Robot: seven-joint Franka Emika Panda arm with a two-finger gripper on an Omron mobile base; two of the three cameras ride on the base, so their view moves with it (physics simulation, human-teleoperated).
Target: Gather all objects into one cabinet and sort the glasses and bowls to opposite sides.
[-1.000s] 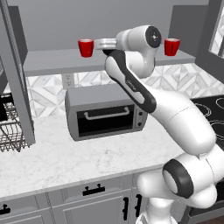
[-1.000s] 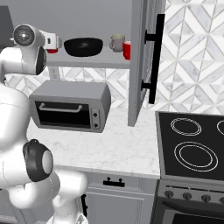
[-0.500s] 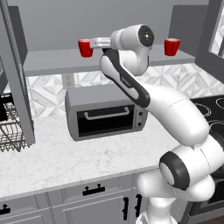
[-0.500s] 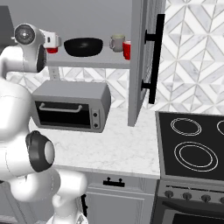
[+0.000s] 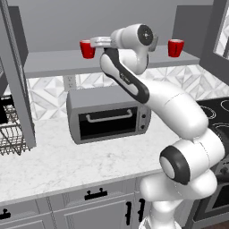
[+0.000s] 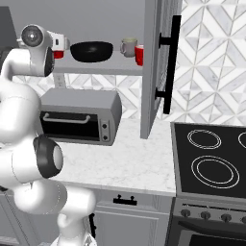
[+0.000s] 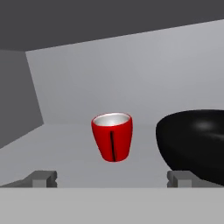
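Note:
A red cup (image 5: 87, 49) stands on the left part of the cabinet shelf (image 5: 53, 63). My gripper (image 5: 95, 42) is just short of it at rim height, open. In the hand view the same red cup (image 7: 112, 136) stands a little ahead of the open gripper (image 7: 111, 177), centred between the fingertips (image 7: 42, 177) and apart from them. The black bowl (image 7: 197, 144) sits just to its right. From the right base view the bowl (image 6: 91, 50) is mid-shelf, with a grey-beige cup (image 6: 129, 46) and a second red cup (image 6: 140, 55) at the right end. The arm hides the bowl in the left base view.
A grey toaster oven (image 5: 107, 116) stands on the marble counter below the shelf. The cabinet's right door (image 6: 153, 67) hangs open with its black bar handle (image 6: 169, 62); the left door (image 5: 18, 80) is open too. A dish rack (image 5: 9, 134) sits far left and a stove (image 6: 211, 158) to the right.
The hand has moved forward toward the shelf, closer to the left red cup. Its jaws stayed open. The cups and bowl have not moved.

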